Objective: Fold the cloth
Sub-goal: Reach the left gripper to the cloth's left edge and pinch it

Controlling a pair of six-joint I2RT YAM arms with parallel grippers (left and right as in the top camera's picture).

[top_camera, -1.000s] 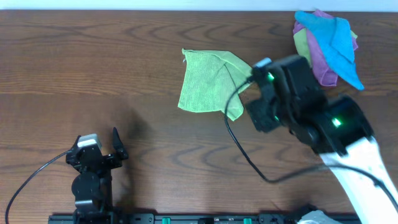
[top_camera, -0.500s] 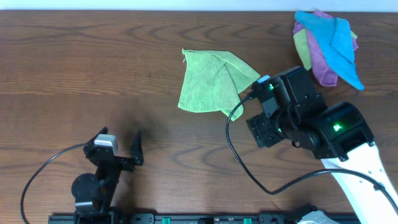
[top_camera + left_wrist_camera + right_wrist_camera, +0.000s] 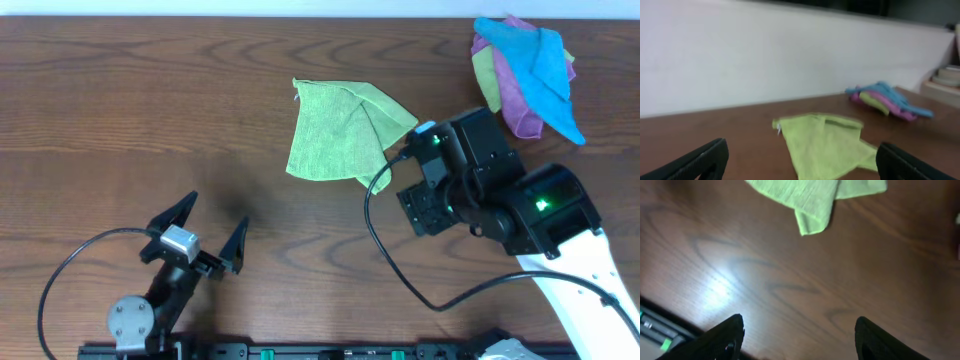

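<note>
With its two black fingers spread and nothing between them, the right gripper hangs over bare wood just on the near side of the cloth, so any trouble starts with where it bites. From its own camera, the pointed, doubled-over corner of the lime-green square terry cloth lies just beyond the fingers. That cloth sits on the dark brown wooden tabletop towards the far edge, a little right of the middle. It is not flat: one flap is turned over in a slanted crease, and the small white tag shows at its left corner.

As I see it, a pinch on that thick corner may take one layer or two, and either way the fold would follow the crooked crease rather than a straight edge. The polished wood looks slippery, so a pull may drag the whole cloth. The left gripper, also spread wide and empty, stands well apart by the near edge and pins nothing. The loose black cable loops near the corner and could snag it. A wide swing might reach the bright blue cloth and purple cloth heaped at the far right corner.
</note>
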